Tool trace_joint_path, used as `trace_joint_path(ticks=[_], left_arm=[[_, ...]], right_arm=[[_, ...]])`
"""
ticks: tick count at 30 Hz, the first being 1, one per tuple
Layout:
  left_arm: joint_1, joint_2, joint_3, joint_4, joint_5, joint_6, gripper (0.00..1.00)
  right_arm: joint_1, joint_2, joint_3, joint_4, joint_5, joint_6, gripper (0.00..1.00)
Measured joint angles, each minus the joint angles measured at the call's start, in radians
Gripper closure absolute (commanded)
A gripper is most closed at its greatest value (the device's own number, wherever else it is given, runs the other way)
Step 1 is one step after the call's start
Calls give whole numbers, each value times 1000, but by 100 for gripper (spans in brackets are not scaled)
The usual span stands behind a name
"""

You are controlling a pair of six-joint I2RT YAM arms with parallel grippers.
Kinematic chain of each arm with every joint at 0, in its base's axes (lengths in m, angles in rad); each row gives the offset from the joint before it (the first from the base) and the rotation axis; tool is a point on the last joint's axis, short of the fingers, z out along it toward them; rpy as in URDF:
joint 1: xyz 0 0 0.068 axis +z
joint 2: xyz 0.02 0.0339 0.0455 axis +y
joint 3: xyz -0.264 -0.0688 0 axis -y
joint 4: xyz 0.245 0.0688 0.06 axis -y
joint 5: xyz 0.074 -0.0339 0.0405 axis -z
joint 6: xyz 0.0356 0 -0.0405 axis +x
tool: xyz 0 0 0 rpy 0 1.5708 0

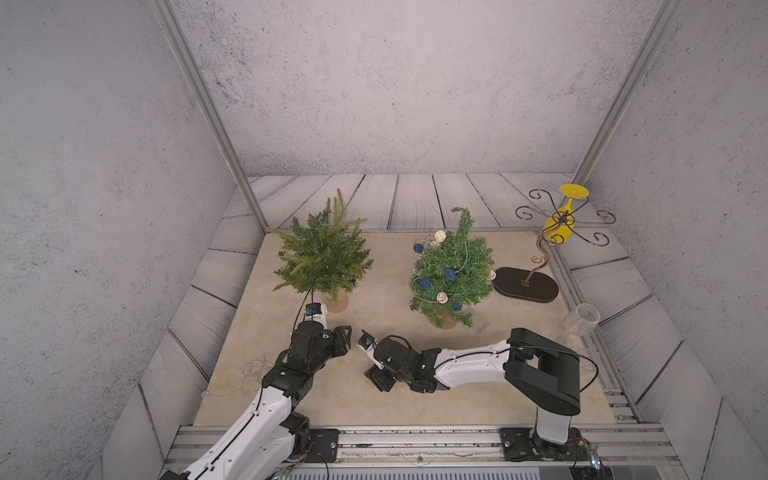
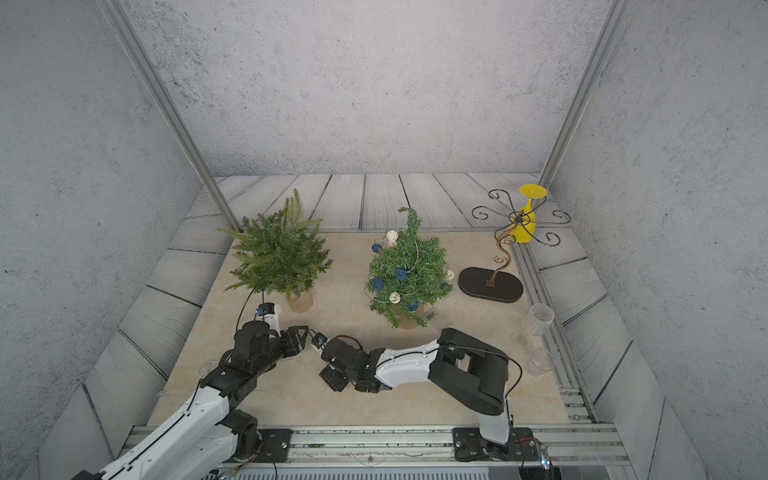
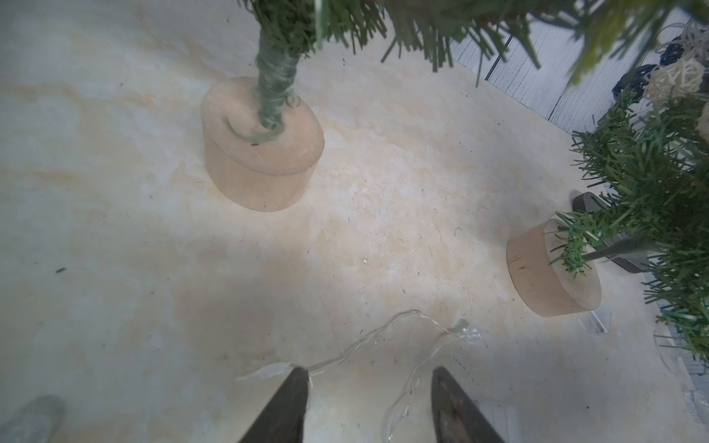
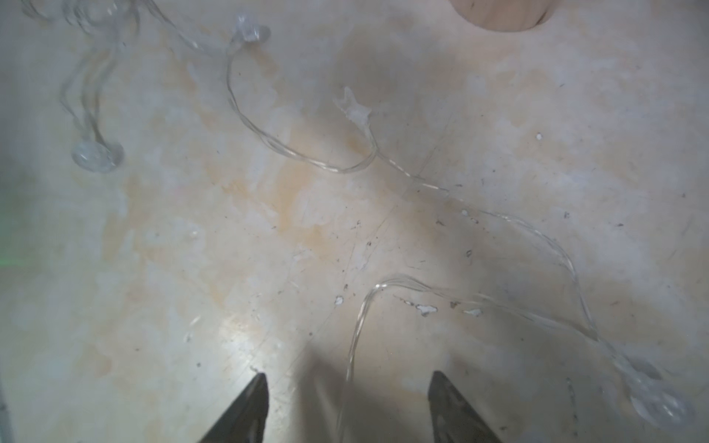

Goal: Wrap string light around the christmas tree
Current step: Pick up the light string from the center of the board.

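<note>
Right, in both top views the bare christmas tree (image 1: 322,253) (image 2: 278,257) stands left, with a decorated tree (image 1: 451,270) beside it. Left wrist: left gripper (image 3: 370,374) parted, string light (image 3: 466,330) slack on the table (image 3: 115,230) between its fingers. Right wrist: right gripper (image 4: 347,377) parted too, astride the string light, clasping nothing. Bulbs blur.
</note>
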Motion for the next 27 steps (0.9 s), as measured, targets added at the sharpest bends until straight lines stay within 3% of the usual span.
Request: trace_joint_path(ticks=[4,6,10,16,20,26,27], left_arm=[[2,-24,0,-15,5,-2,46],[2,-27,0,-18,9,-2,46],[2,-21,0,-20,19,-2,46],[2,-7,0,-8,56,-2,46],[2,-2,-5,35,149,15,49],[2,45,-10,93,291,53,46],[2,59,-10,92,293,54,46]], right_arm=[[0,18,0,-12,20,5,54],[2,21,1,-10,28,7,64],[19,29,8,-5,57,8,100],[22,-9,-58,43,50,8,100],[11,-98,-108,21,15,2,100],[-2,-206,-144,38,-5,-3,100],[-7,-213,-148,42,-5,-3,92]])
